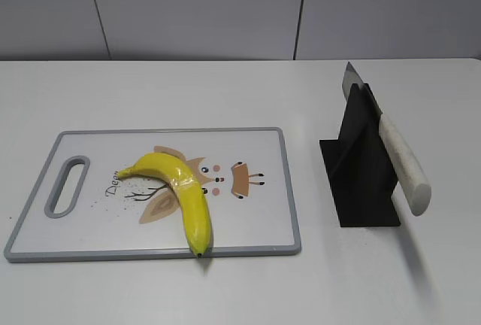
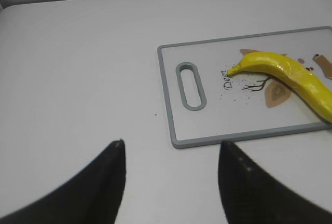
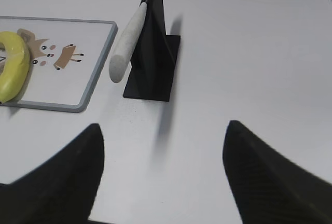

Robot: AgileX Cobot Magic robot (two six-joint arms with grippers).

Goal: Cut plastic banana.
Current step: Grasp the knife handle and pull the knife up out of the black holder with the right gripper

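The plastic banana is glossy yellow with a sharp bend and lies on a white cutting board with a grey rim and a deer print; its near tip reaches the board's front edge. It also shows in the left wrist view and the right wrist view. A knife with a white handle rests slanted in a black stand, handle toward the front. My left gripper is open and empty, near the board's left end. My right gripper is open and empty, in front of the stand.
The board has a grey-rimmed handle slot at its left end. The white table ends at a grey panelled wall at the back. The knife handle overhangs the stand toward the front.
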